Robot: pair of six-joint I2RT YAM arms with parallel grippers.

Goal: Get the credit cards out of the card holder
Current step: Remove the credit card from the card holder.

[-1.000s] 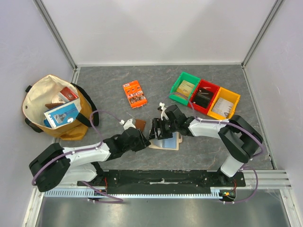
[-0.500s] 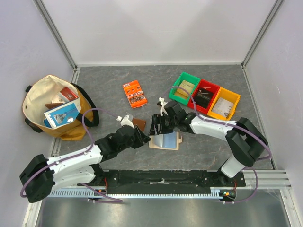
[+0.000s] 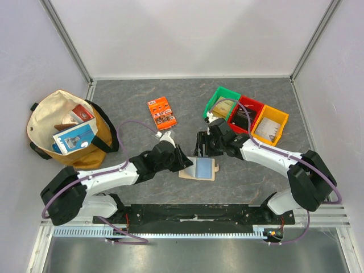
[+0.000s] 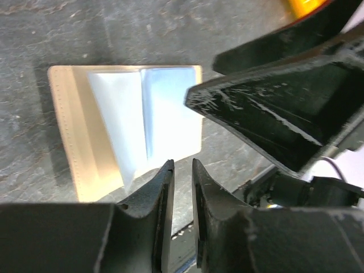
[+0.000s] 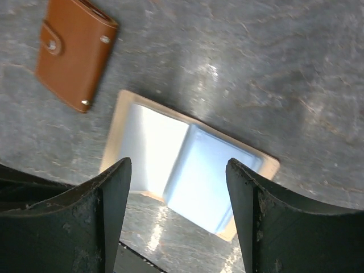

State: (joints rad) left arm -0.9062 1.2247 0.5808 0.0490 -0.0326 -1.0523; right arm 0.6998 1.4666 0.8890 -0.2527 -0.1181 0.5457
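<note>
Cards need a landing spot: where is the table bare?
Bare table: between the orange packet and the green bin, and between the tote bag and that packet. Crowded: around the card holder, where the left gripper and right gripper hover near the brown wallet.

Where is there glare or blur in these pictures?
Left wrist view: the card holder has a washed-out sheen on its pale lining, and the left gripper is close and soft. Right wrist view: glare whitens one page of the holder; the right gripper is dark, the brown wallet sharp. Top external view: evenly lit, soft shadows.
</note>
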